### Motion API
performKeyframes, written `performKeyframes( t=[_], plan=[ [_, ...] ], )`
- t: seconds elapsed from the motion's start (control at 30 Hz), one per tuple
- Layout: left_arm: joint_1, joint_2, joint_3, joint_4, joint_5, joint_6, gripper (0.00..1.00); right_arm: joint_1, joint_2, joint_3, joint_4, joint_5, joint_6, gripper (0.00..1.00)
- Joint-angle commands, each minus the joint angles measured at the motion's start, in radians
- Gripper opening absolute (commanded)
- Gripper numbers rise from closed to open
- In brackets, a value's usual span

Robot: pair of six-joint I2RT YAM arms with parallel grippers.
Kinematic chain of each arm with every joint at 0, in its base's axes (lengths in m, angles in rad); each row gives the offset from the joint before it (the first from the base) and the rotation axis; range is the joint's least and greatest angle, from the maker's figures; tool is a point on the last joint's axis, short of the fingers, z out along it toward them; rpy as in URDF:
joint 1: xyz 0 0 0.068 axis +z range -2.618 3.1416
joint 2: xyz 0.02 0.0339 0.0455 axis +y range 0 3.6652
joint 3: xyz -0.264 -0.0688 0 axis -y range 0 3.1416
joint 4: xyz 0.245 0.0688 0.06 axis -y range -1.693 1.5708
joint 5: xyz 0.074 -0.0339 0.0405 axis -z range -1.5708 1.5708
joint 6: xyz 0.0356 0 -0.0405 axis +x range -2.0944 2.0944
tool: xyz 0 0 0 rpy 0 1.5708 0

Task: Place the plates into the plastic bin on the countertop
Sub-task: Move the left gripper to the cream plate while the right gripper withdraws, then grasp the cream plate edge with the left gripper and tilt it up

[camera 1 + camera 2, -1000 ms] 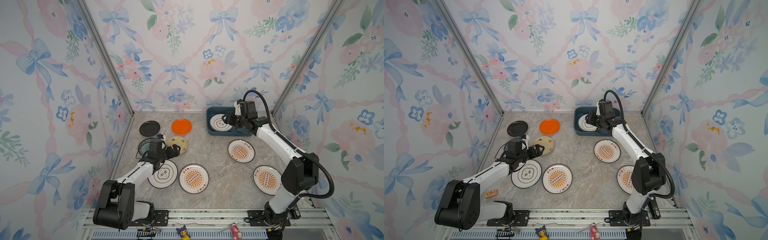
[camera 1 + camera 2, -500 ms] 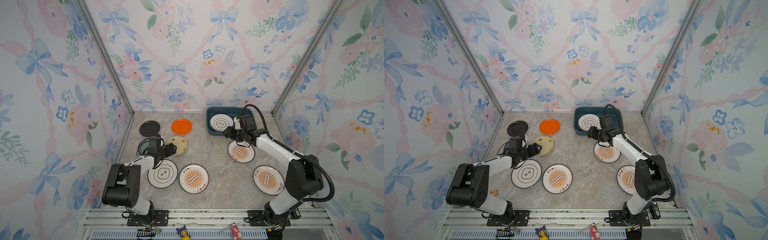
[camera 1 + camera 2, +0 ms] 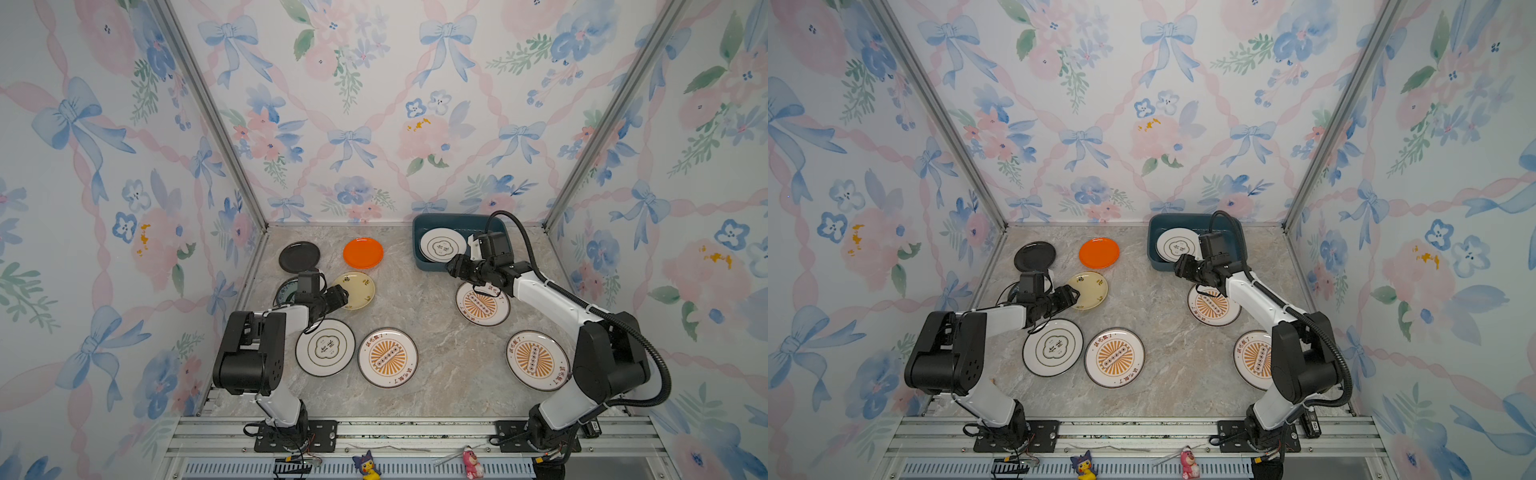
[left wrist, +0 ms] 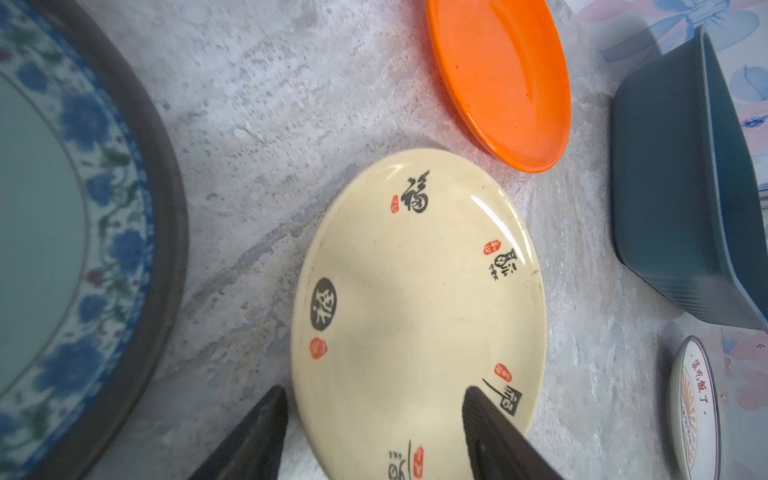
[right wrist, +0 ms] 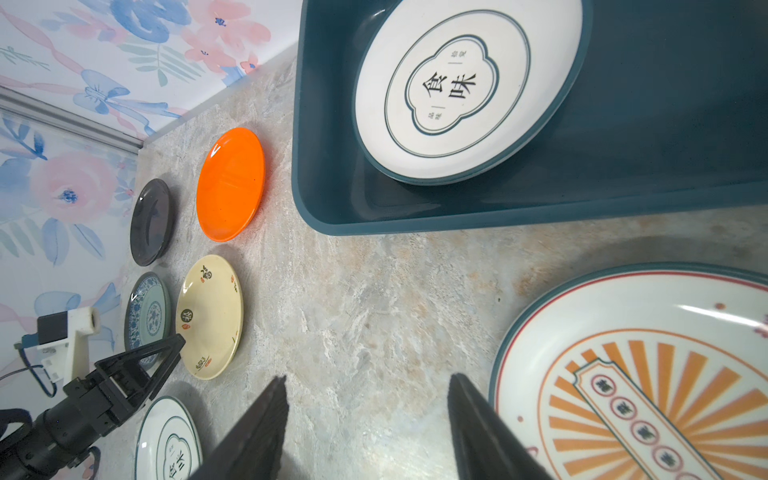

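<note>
The left gripper (image 4: 374, 392) has its jaws apart astride the near rim of the yellow plate (image 4: 415, 299), with one finger over the plate's face and the other outside it, above the countertop (image 4: 257, 137). This looks like the grasp step. Next it needs to clamp the rim, lift, and carry to the bin (image 4: 673, 187), ahead and off to one side. The right gripper (image 5: 368, 382), jaws apart and empty, hovers beside a sunburst plate (image 5: 644, 374).

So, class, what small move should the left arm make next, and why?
Probably close the jaws of the left gripper on the rim of the cream calligraphy plate: they stand apart astride it, one over the plate, one outside over the countertop, and the plate lies flat, not yet in the plastic bin.
</note>
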State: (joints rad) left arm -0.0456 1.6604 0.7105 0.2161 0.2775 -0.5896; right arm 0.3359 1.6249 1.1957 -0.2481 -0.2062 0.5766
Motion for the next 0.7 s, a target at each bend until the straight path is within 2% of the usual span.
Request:
performKeyframes(
  t=[0.0,0.2,0.57,0.67],
  plan=[
    [0.017,0.048,0.051,0.023,0.033,-0.002,0.61,0.010,-0.029,-0.022,0.013,-0.006,0.012,0.61],
    [0.032,0.087,0.051,0.053,0.072,-0.006,0.46,0.014,-0.036,-0.040,0.017,-0.004,0.016,0.61],
    [0.041,0.092,-0.012,0.100,0.113,-0.007,0.28,0.025,-0.038,-0.051,0.020,-0.002,0.019,0.61],
    [0.041,0.095,-0.021,0.106,0.121,-0.008,0.26,0.028,-0.042,-0.056,0.019,0.000,0.019,0.61]
  ],
)
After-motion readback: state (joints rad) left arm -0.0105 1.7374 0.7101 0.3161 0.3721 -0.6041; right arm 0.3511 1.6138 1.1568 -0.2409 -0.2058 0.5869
